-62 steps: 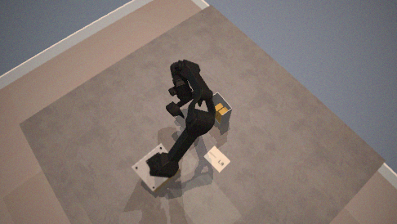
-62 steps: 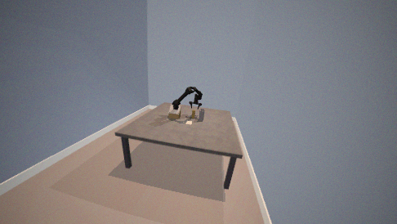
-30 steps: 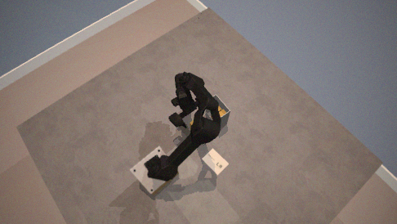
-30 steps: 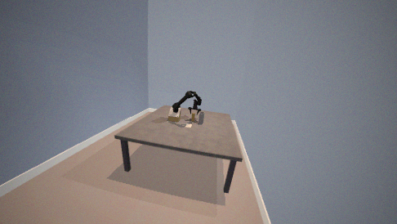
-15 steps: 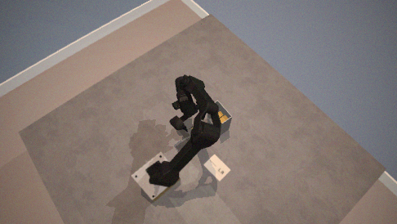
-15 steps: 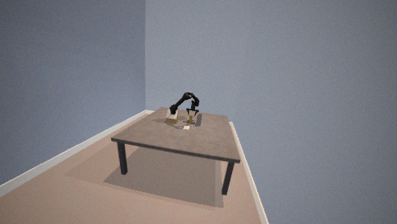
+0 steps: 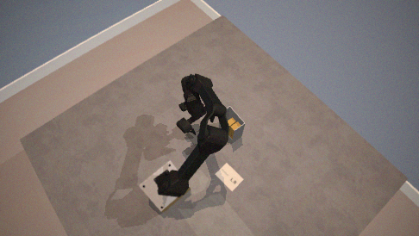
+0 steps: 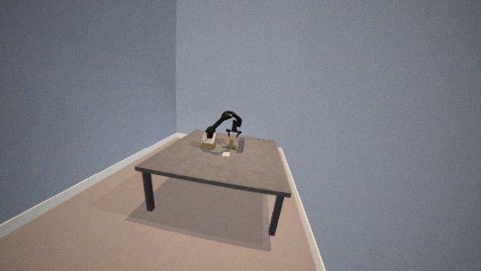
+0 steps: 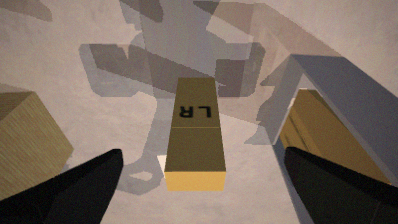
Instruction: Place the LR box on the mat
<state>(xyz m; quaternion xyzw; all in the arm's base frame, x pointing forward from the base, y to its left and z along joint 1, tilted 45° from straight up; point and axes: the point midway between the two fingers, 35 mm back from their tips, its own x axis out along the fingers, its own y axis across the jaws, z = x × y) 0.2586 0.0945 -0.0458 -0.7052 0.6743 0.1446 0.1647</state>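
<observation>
The box marked LR [image 9: 195,150] [image 8: 231,143] stands upright on its end outside the bin, its printed side facing sideways. The letters look upside down in the wrist view. My gripper [image 9: 204,155] [image 8: 234,136] is open and empty, above the box, with a finger on either side of it in the wrist view. The grey bin [image 7: 238,117] [image 8: 241,145] [image 9: 345,85] stands beside the box. Two other tan boxes [image 7: 233,125] show in the bin; their codes are not readable. I cannot make out the grey mat; the arm hides the LR box in the top view.
A pale card [image 7: 226,176] [image 8: 226,154] printed LR lies on the table [image 7: 293,151] near the bin. The arm's base plate [image 7: 151,185] sits to its left. A wood-grain block [image 9: 35,140] shows at the wrist view's left edge. The bin wall is close to the right finger in that view.
</observation>
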